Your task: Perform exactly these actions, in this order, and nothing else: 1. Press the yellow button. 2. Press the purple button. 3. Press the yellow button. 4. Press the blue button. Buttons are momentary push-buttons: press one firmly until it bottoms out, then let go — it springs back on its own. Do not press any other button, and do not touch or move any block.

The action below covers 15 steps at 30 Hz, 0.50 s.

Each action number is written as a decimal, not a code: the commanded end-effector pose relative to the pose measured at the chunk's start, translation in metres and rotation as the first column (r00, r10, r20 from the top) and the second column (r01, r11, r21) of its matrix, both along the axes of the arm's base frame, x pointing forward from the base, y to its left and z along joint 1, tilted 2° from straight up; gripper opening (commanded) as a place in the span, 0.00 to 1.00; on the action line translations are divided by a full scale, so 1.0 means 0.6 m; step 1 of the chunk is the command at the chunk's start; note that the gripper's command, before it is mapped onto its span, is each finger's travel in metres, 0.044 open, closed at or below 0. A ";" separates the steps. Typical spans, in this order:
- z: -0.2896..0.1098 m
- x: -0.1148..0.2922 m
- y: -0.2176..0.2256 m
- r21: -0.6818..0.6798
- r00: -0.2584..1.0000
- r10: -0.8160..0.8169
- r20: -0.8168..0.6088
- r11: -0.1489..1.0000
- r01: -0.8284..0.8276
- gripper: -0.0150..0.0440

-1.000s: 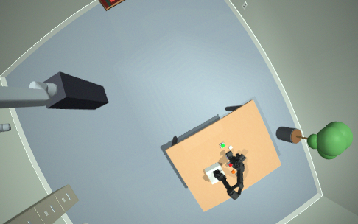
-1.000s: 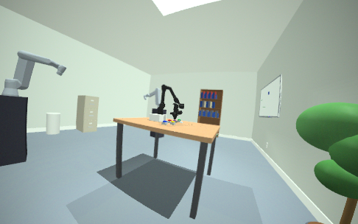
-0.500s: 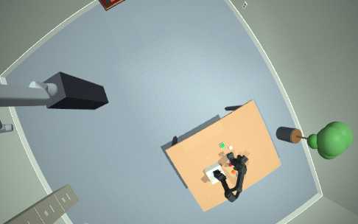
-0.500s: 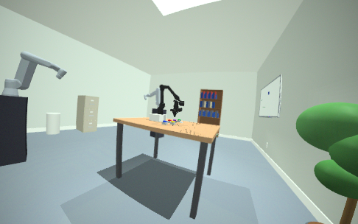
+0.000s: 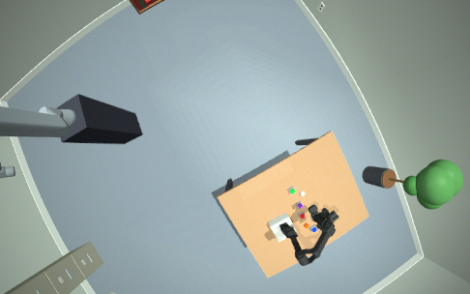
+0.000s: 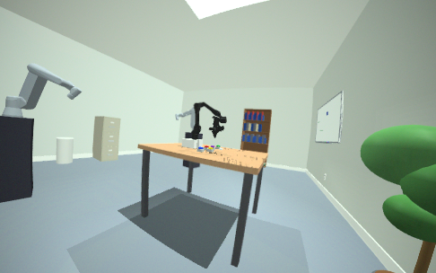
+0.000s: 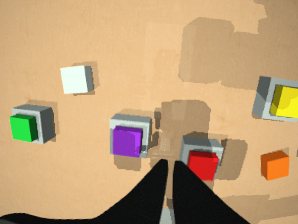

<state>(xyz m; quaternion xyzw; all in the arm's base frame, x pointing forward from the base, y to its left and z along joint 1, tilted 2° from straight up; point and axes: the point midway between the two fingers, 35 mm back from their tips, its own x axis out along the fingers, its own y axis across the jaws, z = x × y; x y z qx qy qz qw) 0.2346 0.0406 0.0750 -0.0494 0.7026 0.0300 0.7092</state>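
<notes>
My gripper (image 6: 214, 135) (image 7: 170, 166) is shut and empty, above the buttons. In the wrist view its tips appear between the purple and red buttons, clear of the purple one. The purple button (image 5: 300, 205) (image 7: 127, 141) stands upright on its grey base, left of the tips. The yellow button (image 6: 211, 149) (image 7: 286, 102) is at the right edge of the wrist view; the arm hides it in the top view. The blue button (image 5: 313, 229) (image 6: 200, 148) is near the arm and outside the wrist view.
The red button (image 5: 303, 217) (image 7: 202, 166) is just right of the tips in the wrist view. The green button (image 5: 292, 191) (image 7: 23, 128) is at far left. A white block (image 5: 303, 193) (image 7: 76, 79) and an orange block (image 5: 306, 225) (image 7: 275, 165) stand on the table (image 5: 261, 193).
</notes>
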 end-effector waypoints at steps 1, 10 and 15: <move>0.006 0.041 -0.069 -0.004 1.000 -0.003 0.003 1.000 0.003 0.29; 0.007 0.079 -0.218 -0.015 1.000 -0.003 0.004 1.000 0.003 0.29; -0.016 0.081 -0.219 -0.015 1.000 -0.003 0.004 1.000 0.003 0.29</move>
